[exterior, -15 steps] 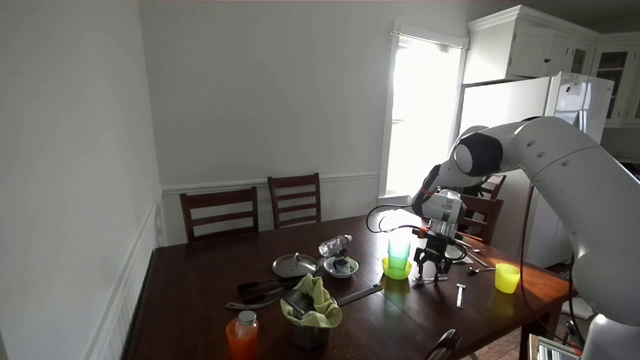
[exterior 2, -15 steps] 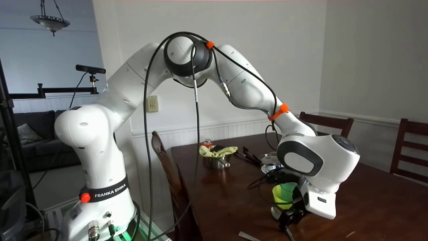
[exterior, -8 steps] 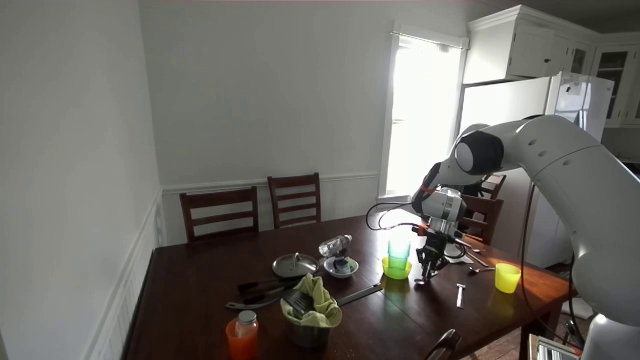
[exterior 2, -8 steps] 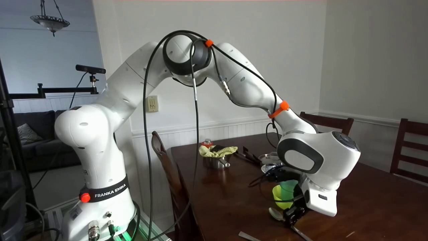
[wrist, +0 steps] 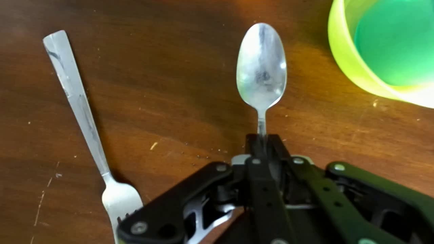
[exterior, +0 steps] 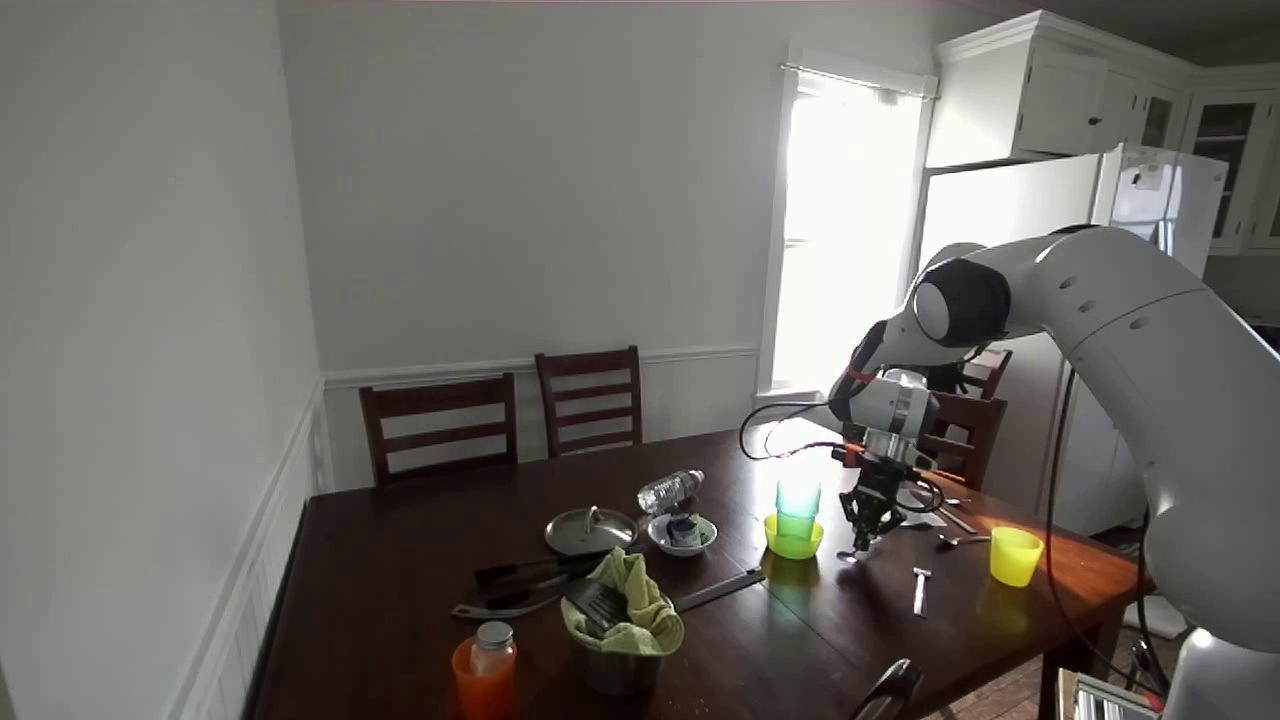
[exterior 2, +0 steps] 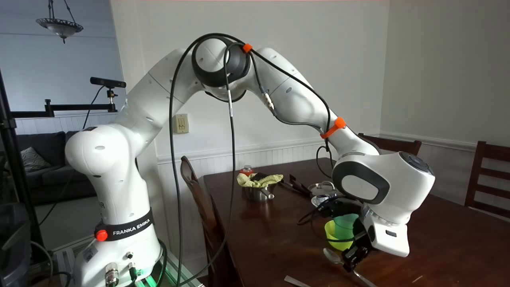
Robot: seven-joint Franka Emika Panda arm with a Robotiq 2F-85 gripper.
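Hand (wrist: 262, 144) is clenched on the silver metal spoon (wrist: 261, 67); jaws pinch the thin handle right behind the neck, one on each side. Wrist view: the spoon's oval scoop sticks out straight ahead of the grip, toward the top; the handle runs back into the hand and is mostly hidden there. In an exterior view the handle end pokes out past the jaws, on the opposite side from the scoop. So the spoon spans the grip, scoop one way, handle the other. Can't tell if any of it touches the dark brown wooden worktop (wrist: 190, 112).

Near the hand:
- Yellow-green round plastic bowl (wrist: 342, 44), right of the spoon in wrist view, wood showing between. Translucent green plastic cup (wrist: 396, 44) stands inside it.
- Silver metal fork (wrist: 78, 101) lies to the left, handle toward the top, tines toward the bottom and partly covered by the hand's linkage.

Further out, in an exterior view: bright yellow plastic cup (exterior: 1016, 556) right of the hand; clear plastic bottle (exterior: 668, 492) on its side by a small white bowl (exterior: 685, 551); round metal lid (exterior: 565, 537) near that; shiny metal pot (exterior: 615, 672) with pale green cloth (exterior: 650, 600) and black slotted spatula (exterior: 600, 605).
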